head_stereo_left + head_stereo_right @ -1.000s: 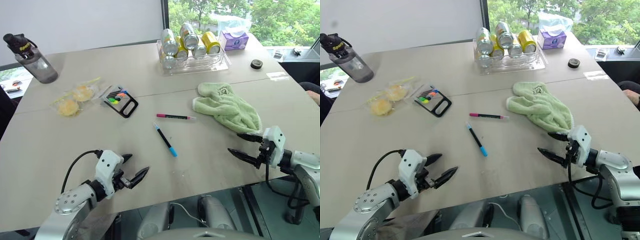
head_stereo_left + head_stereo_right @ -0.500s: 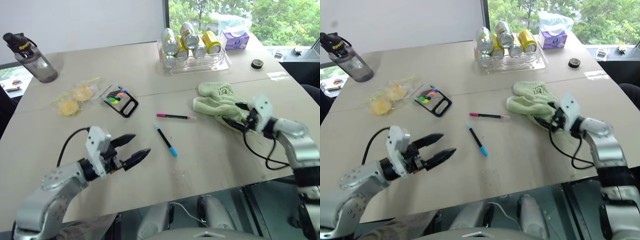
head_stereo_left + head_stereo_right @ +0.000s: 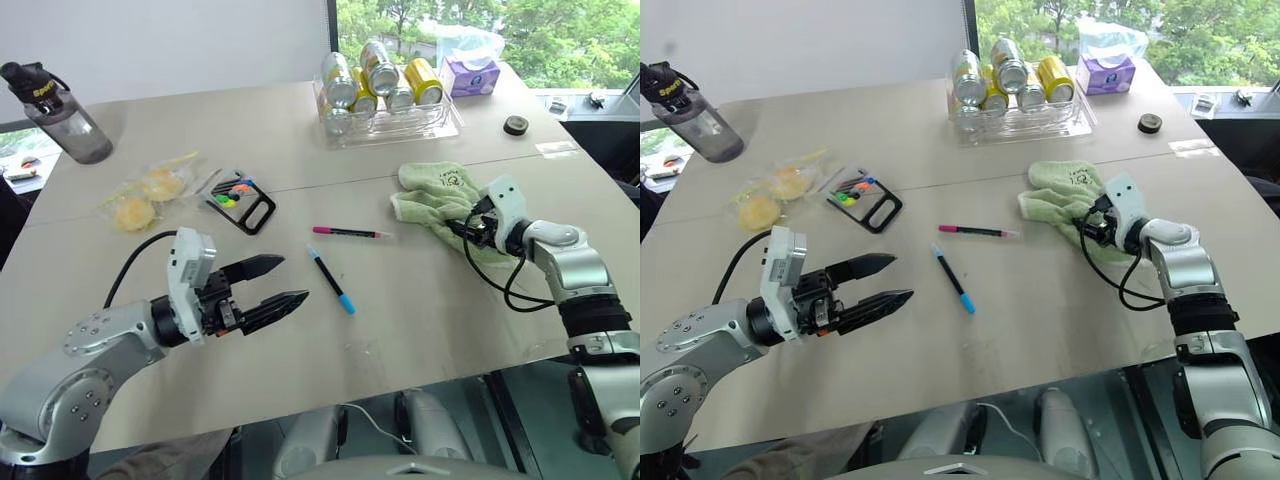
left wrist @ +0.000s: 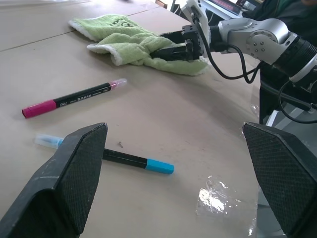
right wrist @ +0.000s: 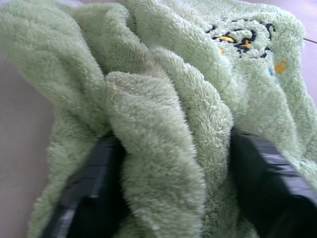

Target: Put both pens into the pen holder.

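Two pens lie mid-table: the pink-ended pen (image 3: 350, 232) and the blue-ended pen (image 3: 330, 280), both also seen close up from the left wrist as the pink pen (image 4: 69, 99) and the blue pen (image 4: 124, 159). The black pen holder (image 3: 245, 202) sits further back to the left. My left gripper (image 3: 293, 279) hovers open, left of the blue pen, pointing toward it. My right gripper (image 3: 462, 228) is on the green towel (image 3: 445, 195), its fingers (image 5: 89, 188) closing around a fold of the towel (image 5: 163, 99).
A clear tray of drink cans (image 3: 385, 100) and a purple tissue box (image 3: 470, 75) stand at the back. A water bottle (image 3: 60, 110) is at the far left and a plastic bag of yellow snacks (image 3: 150, 190) lies beside the holder. A tape roll (image 3: 515, 125) sits at the right.
My right gripper has moved forward from the table's near edge onto the green towel and is closing on a fold. The left gripper rose and levelled out, still open.
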